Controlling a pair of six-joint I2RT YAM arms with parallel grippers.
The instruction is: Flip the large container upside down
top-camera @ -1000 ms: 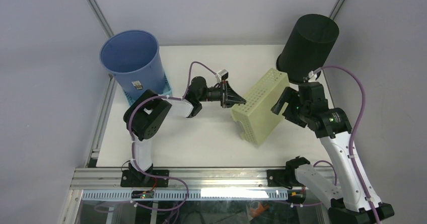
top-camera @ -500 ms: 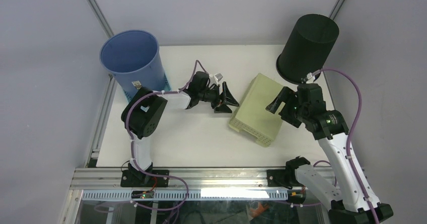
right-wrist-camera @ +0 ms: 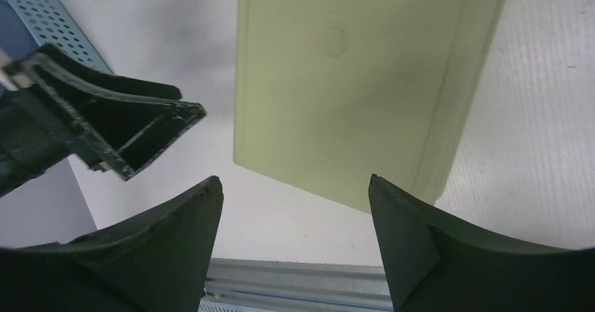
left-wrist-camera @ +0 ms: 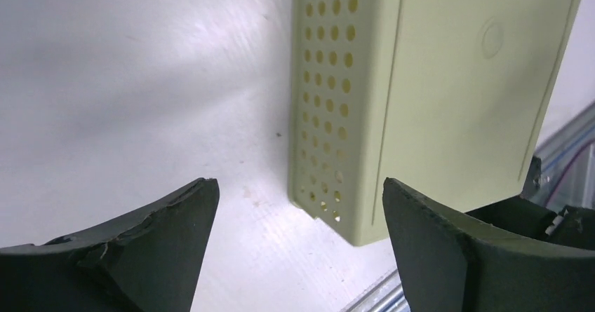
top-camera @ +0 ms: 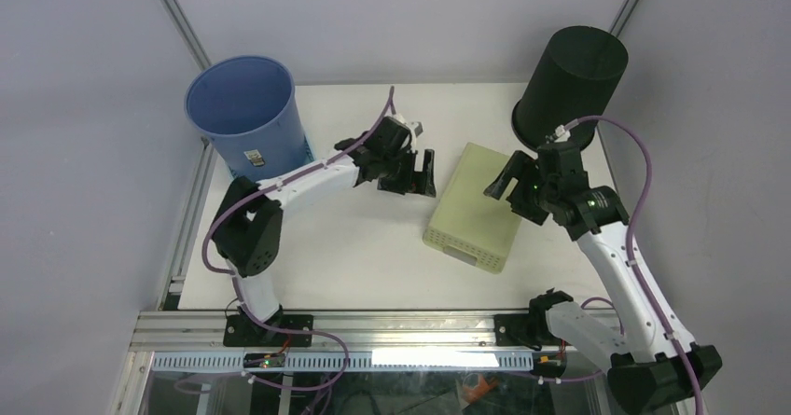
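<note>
Between opposing fingers (top-camera: 427, 172), container (top-camera: 471, 221) lies apparently untouched.

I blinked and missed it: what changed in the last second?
The green container dropped from tilted on edge to lying flat, base up. The left gripper let go of it, opened and drew back slightly; the right gripper hangs open over it. The blue bin and black bin stayed put.

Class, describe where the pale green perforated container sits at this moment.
In the top view, the pale green container lies flat, right of centre: left gripper beside it, right gripper above it, black bin behind.
</note>
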